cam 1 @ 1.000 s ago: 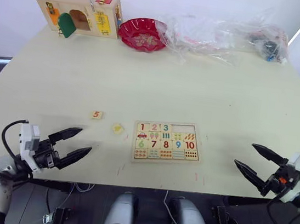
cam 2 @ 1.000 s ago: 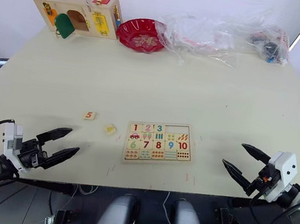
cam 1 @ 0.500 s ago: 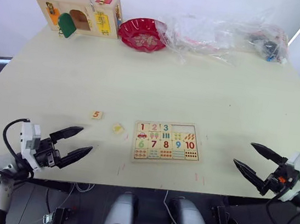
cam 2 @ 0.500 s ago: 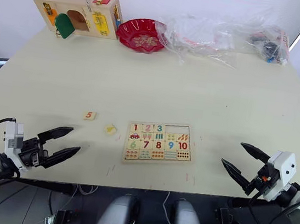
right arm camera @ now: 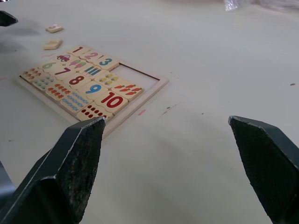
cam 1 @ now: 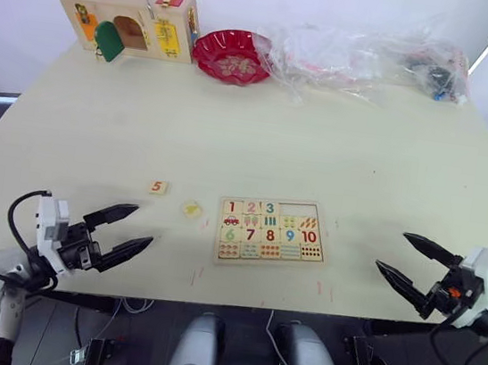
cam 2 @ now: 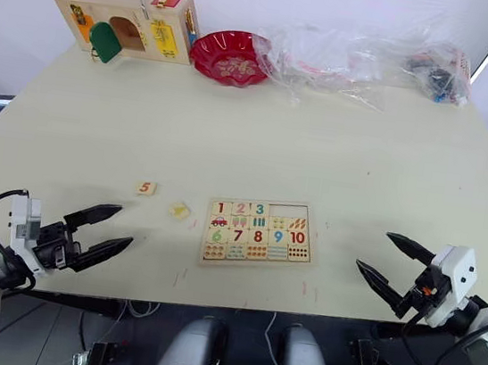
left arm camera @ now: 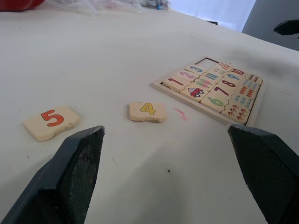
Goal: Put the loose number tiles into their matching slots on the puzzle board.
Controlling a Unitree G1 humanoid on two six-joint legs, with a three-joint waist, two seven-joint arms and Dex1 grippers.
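Over the last second the left gripper point(cam 1: 127, 229) has edged slightly forward and the right gripper point(cam 1: 406, 260) has shifted a little to the left. Both are spread wide, empty, low at the table's near edge. Tiles 5 point(cam 1: 158, 187) and 4 point(cam 1: 191, 209) lie left of the puzzle board point(cam 1: 271, 231); a flat approach may shove the thin tiles away.

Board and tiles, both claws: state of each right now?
Board: flat on table, 1, 2 and 3 seated, two top-row slots bare.
Slots: bare, beside the 3.
Tile 4: loose on table, face up, left of board.
Tile 5: loose, face up, further left.
Left claw: open, holding nothing.
Right claw: open, holding nothing.
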